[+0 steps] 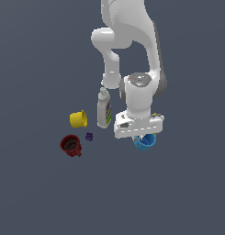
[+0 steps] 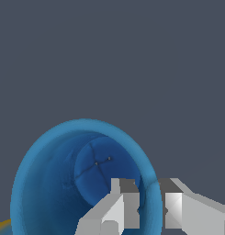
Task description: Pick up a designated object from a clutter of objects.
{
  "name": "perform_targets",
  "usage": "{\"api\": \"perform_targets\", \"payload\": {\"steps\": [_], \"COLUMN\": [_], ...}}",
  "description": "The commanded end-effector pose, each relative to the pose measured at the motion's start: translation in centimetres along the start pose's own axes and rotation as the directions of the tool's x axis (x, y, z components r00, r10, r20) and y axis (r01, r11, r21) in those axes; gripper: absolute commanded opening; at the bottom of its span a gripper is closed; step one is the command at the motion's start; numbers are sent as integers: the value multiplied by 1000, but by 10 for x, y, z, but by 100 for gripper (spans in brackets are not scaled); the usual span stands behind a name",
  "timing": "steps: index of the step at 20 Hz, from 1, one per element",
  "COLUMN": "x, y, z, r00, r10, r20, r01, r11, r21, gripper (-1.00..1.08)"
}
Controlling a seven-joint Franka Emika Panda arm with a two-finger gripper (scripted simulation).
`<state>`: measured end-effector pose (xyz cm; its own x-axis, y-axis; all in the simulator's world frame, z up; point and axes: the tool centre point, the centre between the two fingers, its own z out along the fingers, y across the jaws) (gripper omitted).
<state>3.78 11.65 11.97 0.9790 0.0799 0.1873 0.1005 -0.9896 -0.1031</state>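
The blue cup (image 1: 145, 141) sits on the dark surface (image 1: 187, 193) toward the exterior view's right, directly under the robot's hand and partly hidden by it. In the wrist view the cup (image 2: 54, 183) fills the lower part of the picture, its mouth turned up toward the camera so the round bottom inside shows.

The fingers (image 2: 148, 209) straddle the cup's rim: one fingertip (image 2: 123, 202) sits inside the mouth, the other (image 2: 173, 202) outside the wall, with the blue rim passing through the narrow gap between them. They look nearly closed on the wall, but whether they already press it firmly cannot be told from these pictures.

The step in hand appears to be securing the rim grip before lifting. To do it well, the fingers should close squarely on the wall without pushing the cup sideways, then rise straight up so the cup does not swing or slip from so thin a hold.

A sliver of yellow (image 2: 1, 226) shows at the cup's edge in the wrist view. To the exterior view's left stand a white bottle (image 1: 104, 109), a yellow cup (image 1: 78, 119), a tiny purple piece (image 1: 89, 136) and a dark red mug (image 1: 70, 145), all well apart from the blue cup.
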Motion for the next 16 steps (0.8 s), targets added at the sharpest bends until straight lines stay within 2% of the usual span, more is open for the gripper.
{"api": "perform_targets", "payload": {"steps": [1, 16], "x": [0, -10], "y": [15, 123], "z": [-22, -174], "r00": [1000, 1000], "r10": [0, -1], "r20": [-4, -5], "r01": [0, 1], "r11": [1000, 1000], "r21": [0, 5], "gripper": [-100, -100]}}
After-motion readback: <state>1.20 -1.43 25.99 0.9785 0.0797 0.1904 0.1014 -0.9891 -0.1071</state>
